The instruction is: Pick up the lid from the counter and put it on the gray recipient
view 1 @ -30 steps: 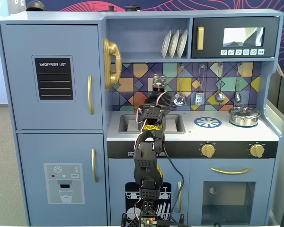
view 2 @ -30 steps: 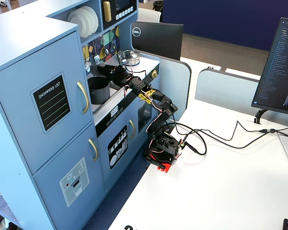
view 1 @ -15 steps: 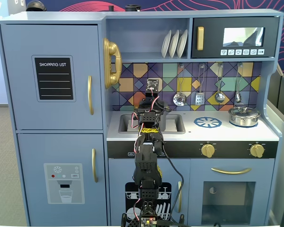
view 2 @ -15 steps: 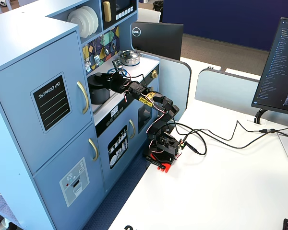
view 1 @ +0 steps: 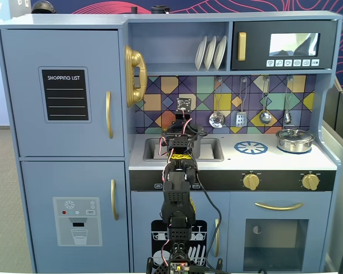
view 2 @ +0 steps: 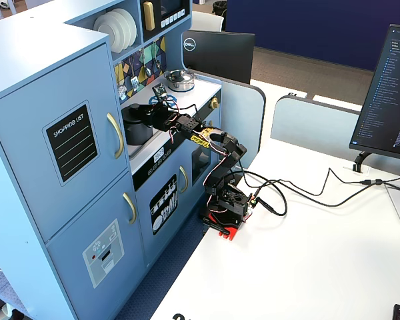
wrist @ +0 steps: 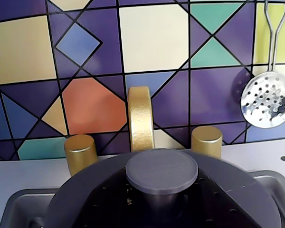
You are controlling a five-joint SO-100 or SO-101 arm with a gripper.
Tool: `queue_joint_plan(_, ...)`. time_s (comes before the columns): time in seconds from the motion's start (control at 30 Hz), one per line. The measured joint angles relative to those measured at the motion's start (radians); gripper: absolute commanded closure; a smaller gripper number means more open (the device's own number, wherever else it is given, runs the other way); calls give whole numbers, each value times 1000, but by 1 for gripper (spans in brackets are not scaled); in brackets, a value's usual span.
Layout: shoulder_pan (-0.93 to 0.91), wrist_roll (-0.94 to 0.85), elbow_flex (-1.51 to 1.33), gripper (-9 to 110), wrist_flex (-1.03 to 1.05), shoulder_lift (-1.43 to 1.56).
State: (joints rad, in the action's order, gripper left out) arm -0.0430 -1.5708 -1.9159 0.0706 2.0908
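One lid point(wrist: 161, 172), dark gray, round, with central knob, fills the bottom of the wrist view, lying over the sink recess point(wrist: 19, 204) of the counter point(view 1: 274, 160). One gray recipient point(view 2: 137, 124) stands at the sink. One gripper point(view 2: 153, 110) reaches over it; grip state cannot be told. One gold faucet point(wrist: 141, 116), two gold taps point(wrist: 80, 153). One steel pot point(view 1: 295, 140), three plates point(view 1: 210, 52), four hanging utensils point(view 1: 216, 119).
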Motion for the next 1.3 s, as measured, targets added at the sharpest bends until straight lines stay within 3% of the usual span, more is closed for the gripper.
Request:
queue_joint_plan(0.57, 5, -17, -34, 102, -12, -9)
queue_joint_plan(0.67, 5, -29, -51, 73, 12, 20)
queue_joint_plan(0.8, -9, -26, -52, 62, 55, 51)
queue_joint_plan(1.17, -52, -25, -74, 68, 98, 109)
queue_joint_plan(1.3, -38, -17, -120, 72, 216, 229)
